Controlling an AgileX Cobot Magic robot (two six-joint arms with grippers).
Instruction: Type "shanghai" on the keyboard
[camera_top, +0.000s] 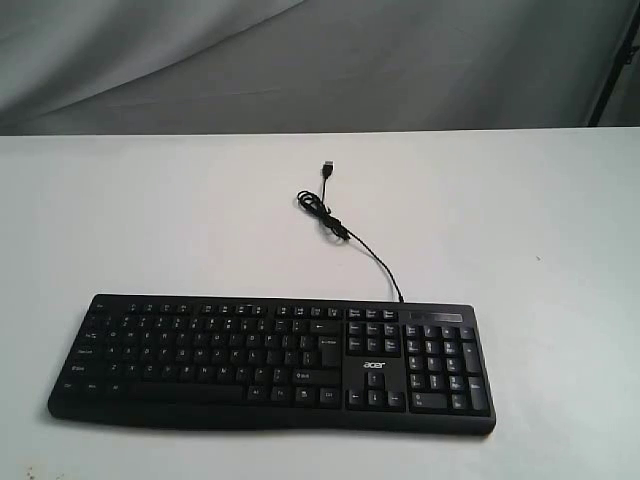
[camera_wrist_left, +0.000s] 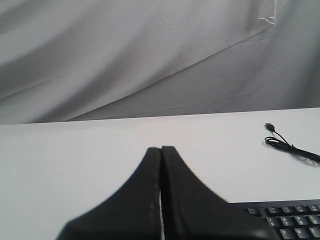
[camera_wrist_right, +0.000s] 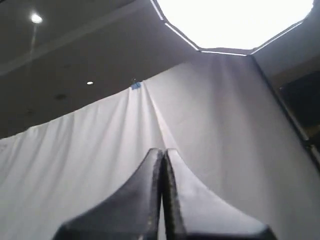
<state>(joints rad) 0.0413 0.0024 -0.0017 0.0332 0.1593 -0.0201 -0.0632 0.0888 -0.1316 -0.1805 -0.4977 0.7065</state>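
Observation:
The black keyboard (camera_top: 272, 362) lies flat near the front of the white table (camera_top: 500, 230), number pad and white acer logo toward the right. Its thin black cable (camera_top: 352, 238) curls back to a loose USB plug. No arm or gripper shows in the exterior view. In the left wrist view my left gripper (camera_wrist_left: 161, 149) is shut with nothing in it, raised above the table, and a corner of the keyboard (camera_wrist_left: 292, 220) and the cable (camera_wrist_left: 287, 146) lie off to one side. My right gripper (camera_wrist_right: 163, 151) is shut and empty, aimed up at a curtain and ceiling.
A grey cloth backdrop (camera_top: 320, 60) hangs behind the table's far edge. A dark stand leg (camera_top: 612, 70) shows at the back right corner. The right wrist view takes in a bright ceiling light panel (camera_wrist_right: 235, 20) above the curtain.

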